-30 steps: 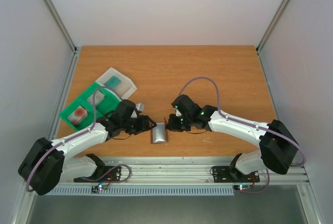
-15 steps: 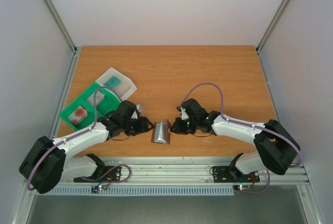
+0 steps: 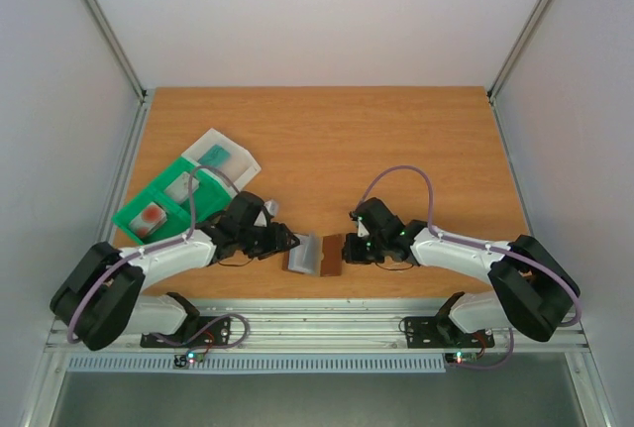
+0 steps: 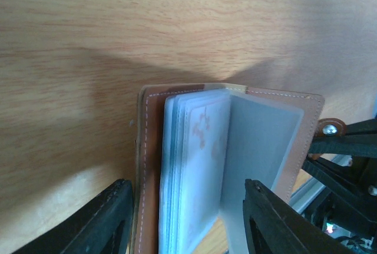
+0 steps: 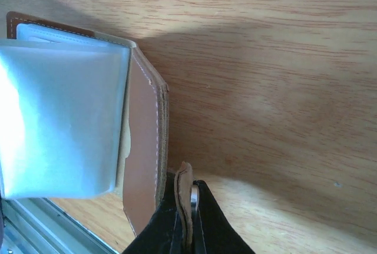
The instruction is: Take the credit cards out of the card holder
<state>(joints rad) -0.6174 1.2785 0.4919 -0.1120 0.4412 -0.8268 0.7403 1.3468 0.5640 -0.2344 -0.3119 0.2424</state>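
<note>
Pinching the thin brown strap tab (image 5: 184, 198) of the small flat brown bifold card holder (image 3: 317, 255), the right claw (image 5: 187, 188) has its two black fingers closed flat against either face of the tab. A round metal snap shows just above its fingertips. From that claw the card holder spreads away to its inner side, lying open on the orange wood-grain table (image 3: 327, 140). One brown cover stands up on edge nearest the fingers, with pale grey-blue clear plastic sleeves (image 4: 194, 160) fanned beyond it.

The left claw (image 4: 187, 189) meets the card holder from the opposite end. Its jaws stand partly apart, and the other brown cover and the stack of sleeves run down between them. The cover's stitched edge lies just beside one finger, and the far finger overlaps a grey sleeve. Whether those jaws actually press on the card holder I cannot tell. A faint pinkish print shows through the front sleeve.

Well off the left claw's outer side sits a green compartmented plastic tray (image 3: 139, 204) with a small red card (image 3: 150, 217) in one compartment. Past it, a pale teal card (image 3: 214, 156) lies at a clear plastic box (image 3: 238, 164).
</note>
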